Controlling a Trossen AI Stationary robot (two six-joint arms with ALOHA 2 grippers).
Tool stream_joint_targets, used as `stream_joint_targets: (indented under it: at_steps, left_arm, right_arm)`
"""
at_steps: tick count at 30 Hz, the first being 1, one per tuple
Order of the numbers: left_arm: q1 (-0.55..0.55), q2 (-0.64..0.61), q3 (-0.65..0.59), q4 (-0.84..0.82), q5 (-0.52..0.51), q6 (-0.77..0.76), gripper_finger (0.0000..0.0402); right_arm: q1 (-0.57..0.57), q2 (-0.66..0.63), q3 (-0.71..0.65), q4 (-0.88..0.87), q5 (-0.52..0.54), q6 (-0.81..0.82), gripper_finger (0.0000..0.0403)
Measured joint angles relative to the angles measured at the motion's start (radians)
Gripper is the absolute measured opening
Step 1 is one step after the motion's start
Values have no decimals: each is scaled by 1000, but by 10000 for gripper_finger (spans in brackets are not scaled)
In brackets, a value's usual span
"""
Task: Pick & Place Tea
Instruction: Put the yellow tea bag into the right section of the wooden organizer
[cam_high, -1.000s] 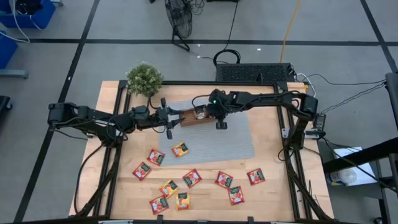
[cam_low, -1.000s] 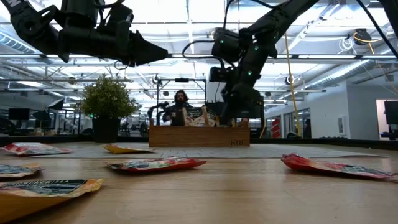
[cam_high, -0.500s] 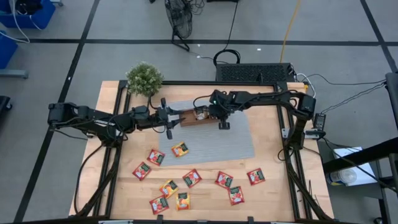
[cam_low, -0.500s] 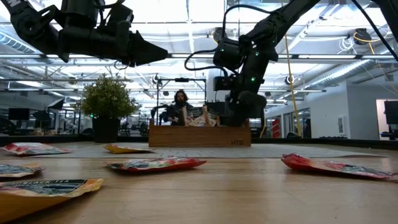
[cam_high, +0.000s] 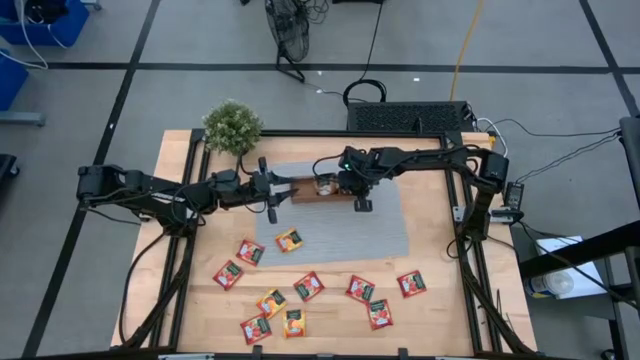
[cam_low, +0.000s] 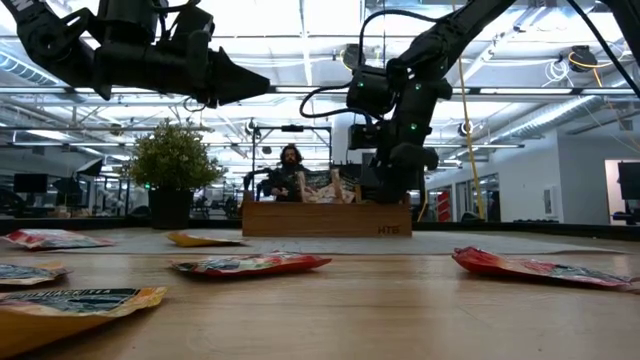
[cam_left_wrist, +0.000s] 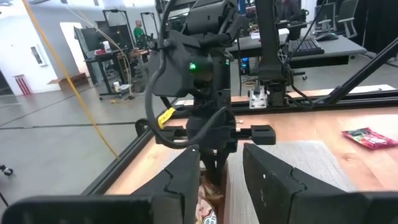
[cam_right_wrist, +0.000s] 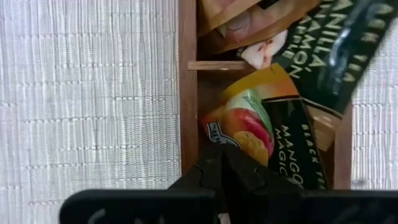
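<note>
I am holding my right gripper (cam_high: 360, 203), fingers pressed together and empty, down in the wooden tray (cam_high: 305, 195) near the worktop's far edge; next I am needing to open it for a loose tea packet (cam_high: 290, 240). My left gripper (cam_high: 272, 190) is waiting half-spread at the tray's left end.

Ten loose tea packets (cam_high: 308, 286), one tray (cam_high: 305, 194).
</note>
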Motion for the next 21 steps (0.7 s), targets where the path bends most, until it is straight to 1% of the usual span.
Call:
stream_joint_targets:
  at_steps: [12, 21]
  left_arm:
    - [0, 0, 0, 3, 0, -11, 127]
    - [0, 0, 0, 4, -1, -11, 127]
  right_arm:
    - [-25, 8, -3, 52, 3, -1, 0]
    - [-25, 88, 1, 41, 13, -2, 0]
